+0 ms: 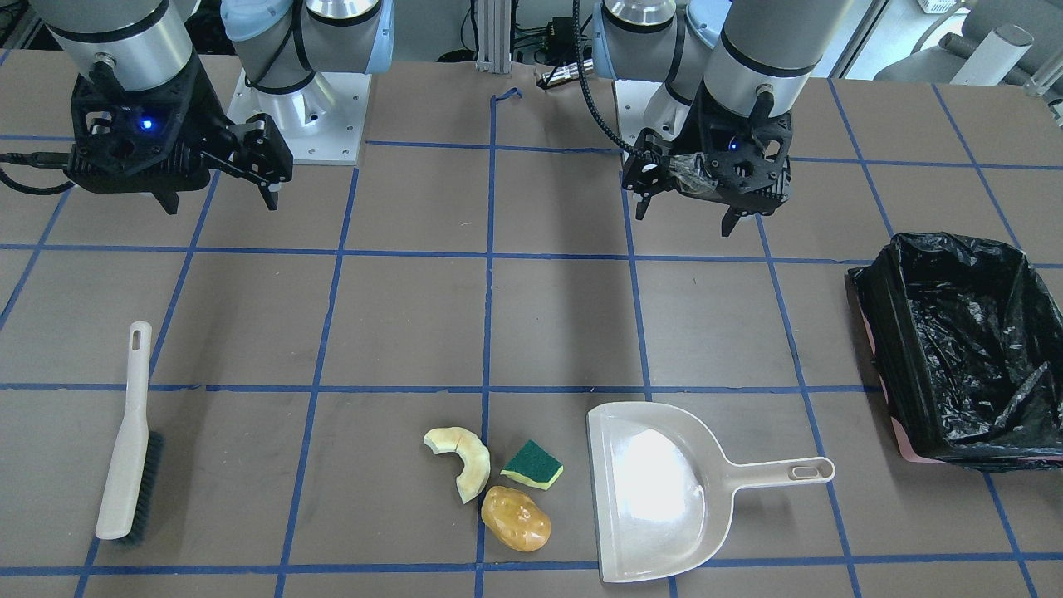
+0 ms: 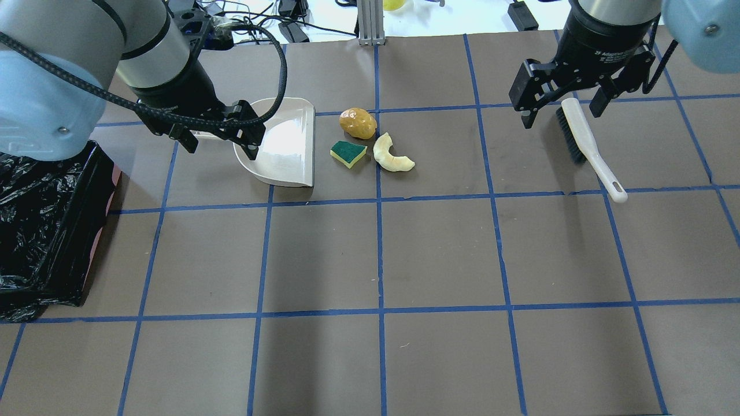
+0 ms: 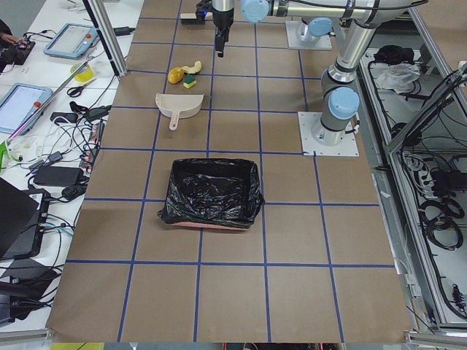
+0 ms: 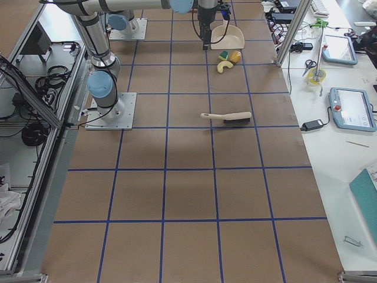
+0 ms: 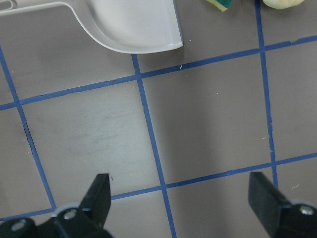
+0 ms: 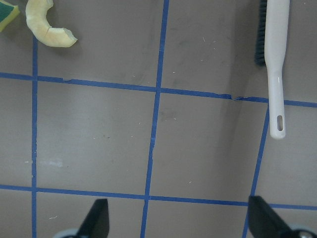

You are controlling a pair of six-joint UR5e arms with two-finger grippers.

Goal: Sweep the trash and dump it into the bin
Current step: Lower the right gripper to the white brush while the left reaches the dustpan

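Note:
The trash lies in a cluster: a pale yellow squash slice (image 1: 461, 458), a green-and-yellow sponge wedge (image 1: 532, 465) and a golden-brown potato-like lump (image 1: 516, 518). Beside them a beige dustpan (image 1: 656, 490) lies flat, its mouth toward the trash. The bin (image 1: 972, 349), pink and lined with a black bag, stands at the table's end on my left. A beige hand brush (image 1: 129, 440) lies on my right side. My left gripper (image 2: 221, 150) hovers open over bare table short of the dustpan, holding nothing. My right gripper (image 2: 561, 115) hovers open above bare table to the side of the brush, also holding nothing.
Blue tape lines divide the brown table (image 2: 439, 254) into squares. Both arm bases (image 1: 299, 116) stand at the robot's edge. An aluminium post (image 2: 370, 23) and cables sit beyond the far edge. The near half of the table holds nothing.

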